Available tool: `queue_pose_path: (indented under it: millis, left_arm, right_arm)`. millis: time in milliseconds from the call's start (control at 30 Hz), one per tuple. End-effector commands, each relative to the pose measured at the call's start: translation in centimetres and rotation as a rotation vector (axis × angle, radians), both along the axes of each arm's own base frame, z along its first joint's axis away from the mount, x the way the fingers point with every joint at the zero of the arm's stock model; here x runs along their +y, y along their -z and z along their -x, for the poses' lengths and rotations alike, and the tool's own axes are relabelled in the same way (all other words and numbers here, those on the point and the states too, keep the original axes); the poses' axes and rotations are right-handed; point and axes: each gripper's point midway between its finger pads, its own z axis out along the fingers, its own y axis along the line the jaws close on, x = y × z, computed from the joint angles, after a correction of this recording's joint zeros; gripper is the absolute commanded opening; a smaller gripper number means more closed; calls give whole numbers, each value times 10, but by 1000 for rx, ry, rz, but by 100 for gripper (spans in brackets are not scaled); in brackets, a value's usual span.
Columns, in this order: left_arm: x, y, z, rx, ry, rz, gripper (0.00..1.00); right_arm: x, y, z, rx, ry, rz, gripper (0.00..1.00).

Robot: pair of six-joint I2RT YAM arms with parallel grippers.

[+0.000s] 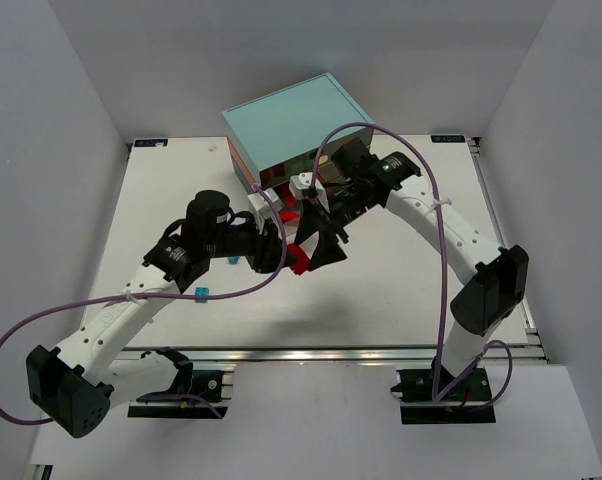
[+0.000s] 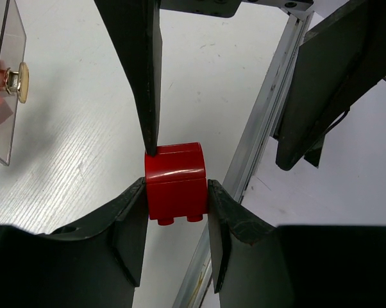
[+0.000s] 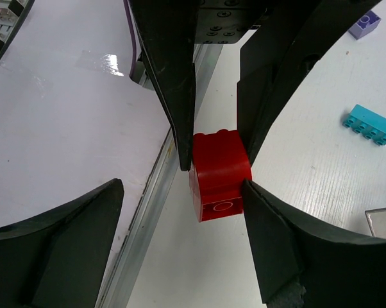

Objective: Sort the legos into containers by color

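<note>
While the left pincer (image 2: 177, 185) is pinching the red brick (image 2: 176, 173) by two sides above the counter (image 2: 84, 160), the right pincer (image 3: 182, 186) is straddling it, spread wide, one finger touching the brick. Judging this a hand-over, the right should be closing squarely on the free faces before the left is releasing. Nearby, a clear drawer (image 2: 4, 128) with a tan knob (image 2: 23, 82) is holding something red.

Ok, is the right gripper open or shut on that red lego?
The right gripper is open: one finger touches the red lego, the other stands clear. The left gripper clamps it.
</note>
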Motion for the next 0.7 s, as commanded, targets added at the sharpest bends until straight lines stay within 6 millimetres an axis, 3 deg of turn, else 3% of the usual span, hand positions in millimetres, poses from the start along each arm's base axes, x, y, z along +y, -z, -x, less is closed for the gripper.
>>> queue_pose_path:
  millis: [0, 233, 467, 667]
  left_arm:
    - [-10, -34, 7, -88, 74, 86, 0]
    - [-7, -29, 8, -81, 71, 67, 0]
    - [0, -23, 8, -81, 28, 47, 0]
    - [2, -21, 7, -76, 12, 40, 0]
  right_arm:
    - [10, 3, -8, -41, -12, -9, 80]
    - [4, -8, -8, -94, -15, -34, 79]
    - [-6, -18, -8, -176, 23, -46, 69]
    - [-7, -12, -20, -207, 120, -20, 72]
